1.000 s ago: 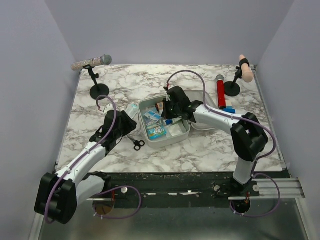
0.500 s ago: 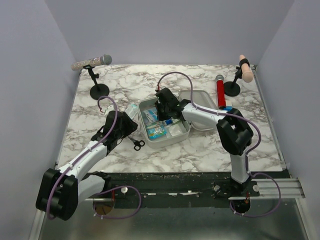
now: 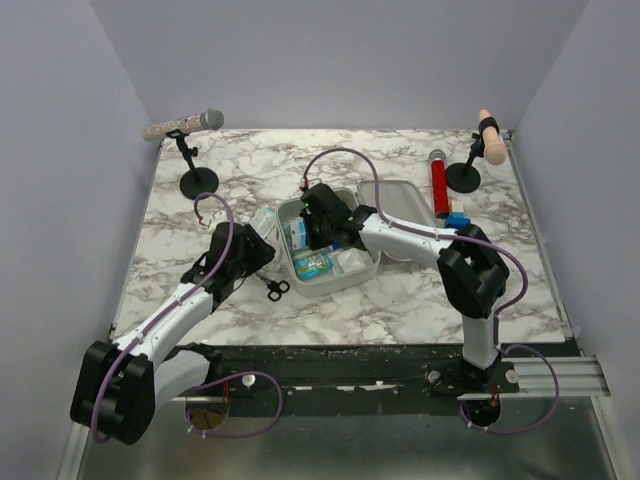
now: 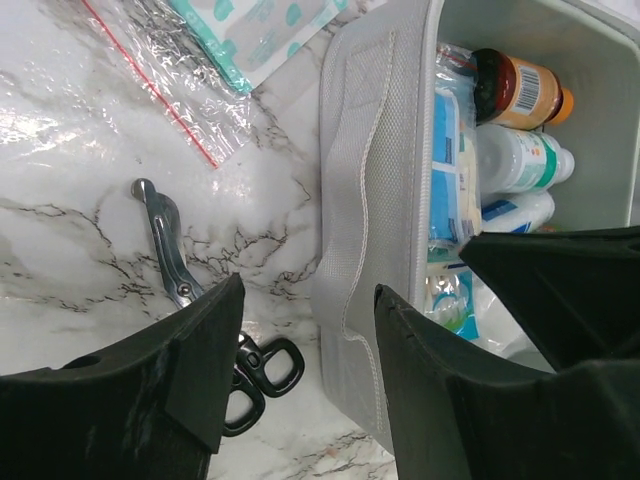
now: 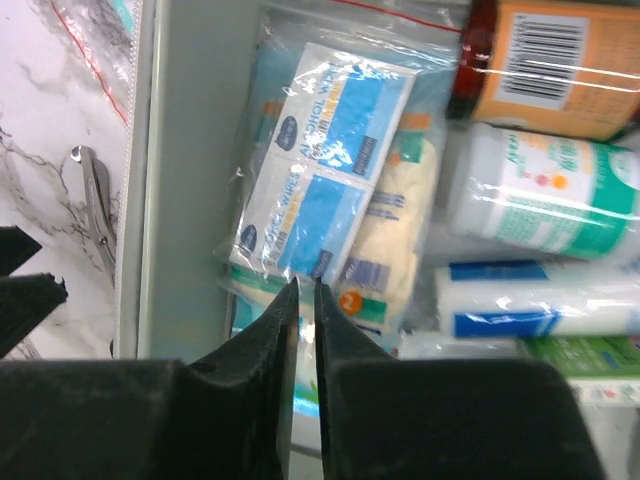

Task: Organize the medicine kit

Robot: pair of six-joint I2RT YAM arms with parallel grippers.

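Found the left gripper (image 4: pixel 310 300) nearest, at 8 o'clock of the kit (image 3: pixel 330 283), fingers spread wide and holding nothing, poised over the kit's outer wall and the table (image 3: pixel 420 300). Saw scissors (image 4: pixel 180 285) flat on the table just beside that wall, at the kit's 7 o'clock, handles partly hidden by one finger in the wrist view. Noted a clear bag (image 4: pixel 250 30) of teal plasters lying at the kit's 10 o'clock, close to the wall. Placed the kit itself near the table's middle, open, lid (image 3: pixel 400 190) lying flat at its 2 o'clock. Saw the right gripper (image 5: pixel 305 285) down inside the kit, fingers drawn nearly together with only a slit between, tips at the edge of a pad bag (image 5: pixel 320 170); could not tell whether the film was pinched. Counted an amber bottle (image 5: pixel 545 65) and a white bottle (image 5: pixel 545 190) at the pads' 2 and 3 o'clock. Farther off, spotted a red cylinder (image 3: pixel 441 190) flat on the table beyond the lid, a left stand (image 3: pixel 198 180) at the table's 11 o'clock and a right stand (image 3: pixel 464 176) at 1 o'clock.
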